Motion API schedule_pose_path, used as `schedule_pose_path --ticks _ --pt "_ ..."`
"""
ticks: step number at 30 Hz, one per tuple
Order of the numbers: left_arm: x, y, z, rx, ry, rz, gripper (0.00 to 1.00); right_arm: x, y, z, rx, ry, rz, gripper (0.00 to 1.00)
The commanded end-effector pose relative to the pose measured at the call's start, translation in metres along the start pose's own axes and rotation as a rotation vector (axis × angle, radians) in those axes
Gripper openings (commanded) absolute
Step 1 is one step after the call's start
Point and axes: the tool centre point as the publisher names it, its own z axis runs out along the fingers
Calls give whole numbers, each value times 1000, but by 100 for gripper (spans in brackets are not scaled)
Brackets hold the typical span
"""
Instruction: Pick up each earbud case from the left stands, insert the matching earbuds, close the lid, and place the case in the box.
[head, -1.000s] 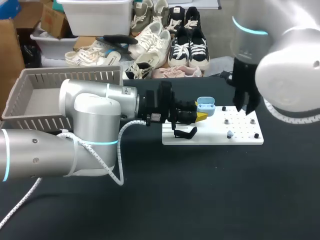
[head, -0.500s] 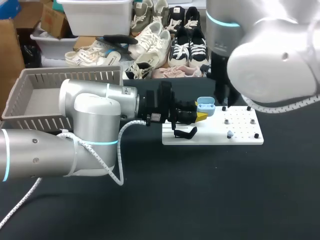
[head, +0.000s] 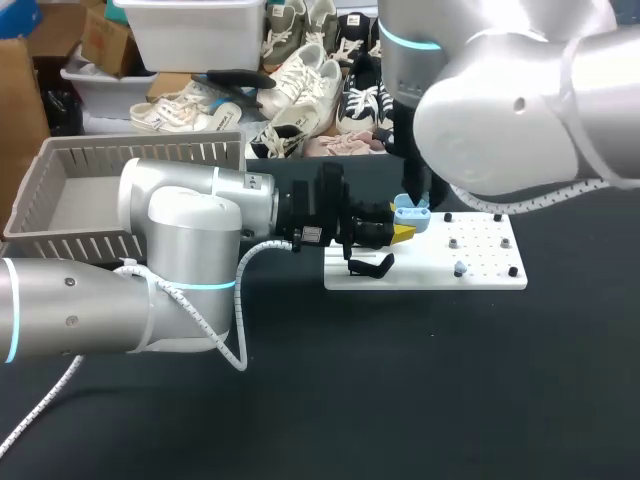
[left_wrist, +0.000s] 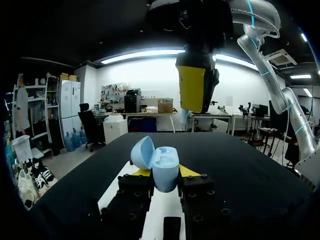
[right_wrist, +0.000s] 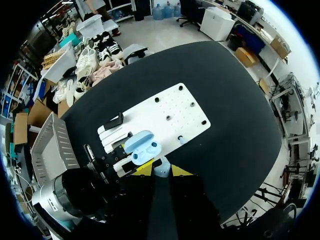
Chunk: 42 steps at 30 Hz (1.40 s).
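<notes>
Left gripper (left_wrist: 165, 172) grips open blue case (left_wrist: 156, 158) beneath right gripper (right_wrist: 162, 169) pinching earbud (right_wrist: 161, 174)

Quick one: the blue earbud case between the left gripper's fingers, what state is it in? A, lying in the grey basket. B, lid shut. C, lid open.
C: in the left wrist view the earbud case sits between the left gripper's fingers with its lid swung up and the inside showing.
</notes>
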Motion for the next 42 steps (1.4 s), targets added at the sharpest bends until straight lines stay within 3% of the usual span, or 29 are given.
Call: schedule_pose_path --ticks 1,42 --pt "1 0 0 -1 -3 1 0 -2 11 4 23 10 -4 0" --pt "1 0 0 -1 -3 1 0 -4 15 24 40 66 -22 0"
